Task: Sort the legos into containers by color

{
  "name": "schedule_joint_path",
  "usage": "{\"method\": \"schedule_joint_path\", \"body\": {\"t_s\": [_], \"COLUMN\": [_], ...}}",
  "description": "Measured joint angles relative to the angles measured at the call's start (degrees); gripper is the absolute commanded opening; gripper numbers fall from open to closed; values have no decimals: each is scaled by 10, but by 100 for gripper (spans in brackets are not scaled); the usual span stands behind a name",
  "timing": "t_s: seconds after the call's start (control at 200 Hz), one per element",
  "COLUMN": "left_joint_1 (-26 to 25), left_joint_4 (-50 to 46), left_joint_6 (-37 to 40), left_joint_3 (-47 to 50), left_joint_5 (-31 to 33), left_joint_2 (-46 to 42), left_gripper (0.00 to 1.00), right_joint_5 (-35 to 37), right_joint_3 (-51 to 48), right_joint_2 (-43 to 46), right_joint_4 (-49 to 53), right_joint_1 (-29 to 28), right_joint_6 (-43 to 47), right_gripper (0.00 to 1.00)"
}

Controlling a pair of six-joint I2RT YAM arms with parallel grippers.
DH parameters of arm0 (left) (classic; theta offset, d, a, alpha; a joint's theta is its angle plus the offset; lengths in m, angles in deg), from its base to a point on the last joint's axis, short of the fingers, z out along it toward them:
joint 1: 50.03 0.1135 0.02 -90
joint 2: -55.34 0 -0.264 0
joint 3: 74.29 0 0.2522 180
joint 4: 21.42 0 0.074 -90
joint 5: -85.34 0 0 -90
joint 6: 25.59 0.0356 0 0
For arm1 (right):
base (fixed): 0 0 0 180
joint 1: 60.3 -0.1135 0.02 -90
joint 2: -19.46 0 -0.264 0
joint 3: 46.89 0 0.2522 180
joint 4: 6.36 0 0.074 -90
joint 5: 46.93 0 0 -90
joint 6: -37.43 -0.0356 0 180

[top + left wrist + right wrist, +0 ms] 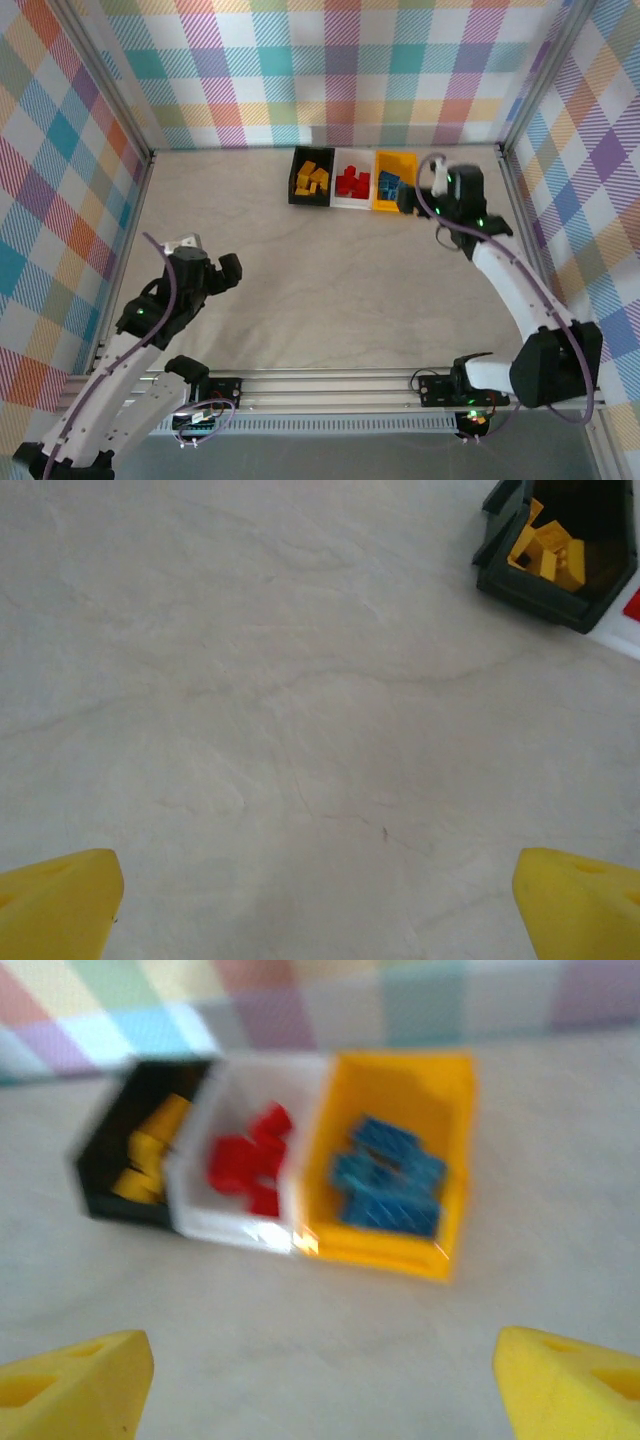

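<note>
pale, marbled tabletop point(320, 270) fills the floor of the cell, and plaid walls point(340, 70) in pastel checks close it on three sides. the left arm point(130, 350) reaches up from the near left corner. the right arm point(520, 290) stretches from the near right towards the far edge.

three bins stand joined in a row at the far edge, right of centre: the black bin point(294, 185) on the left, the white bin point(352, 203) in the middle, the yellow-orange bin point(396, 156) on the right.

the left tool point(228, 272) hangs over bare tabletop, well apart from the bins. in the left wrist view its yellow fingers point(60, 905) stand spread wide with nothing between them, and the black bin's corner sits at the top right. the right tool point(410, 197) is just beside the right end of the yellow-orange bin. in the blurred right wrist view its fingers point(75, 1380) are also spread wide and empty, aimed at the row of bins.

yellow-orange bricks point(314, 180) lie in the black bin, red bricks point(352, 182) in the white bin, and blue bricks point(388, 186) in the yellow-orange bin.
</note>
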Motion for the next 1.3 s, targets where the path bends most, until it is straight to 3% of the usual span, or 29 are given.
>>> {"method": "schedule_joint_path", "body": {"t_s": [0.165,0.39,0.645,0.785,1.04,1.3], "left_joint_1": [0,11,99,117,120,140], "left_joint_4": [112,275,424,511,680,788], "left_joint_6": [65,149,214,237,288,295], "left_joint_3": [78,148,166,170,174,173], "left_joint_5": [54,122,115,95,29,-32], "left_joint_2": [26,63,133,213,412,473], "left_gripper": [100,100,100,100,100,100], "right_joint_5": [13,31,39,37,36,36], "right_joint_3": [-192,-238,-317,-370,-338,-323], "right_joint_2": [34,-47,-129,-166,-173,-173], "right_joint_4": [-73,-265,-504,-629,-639,-627], "right_joint_1": [17,62,63,63,77,89], "right_joint_6": [51,82,100,108,103,93], "right_gripper": [96,96,96,96,100,100]}}
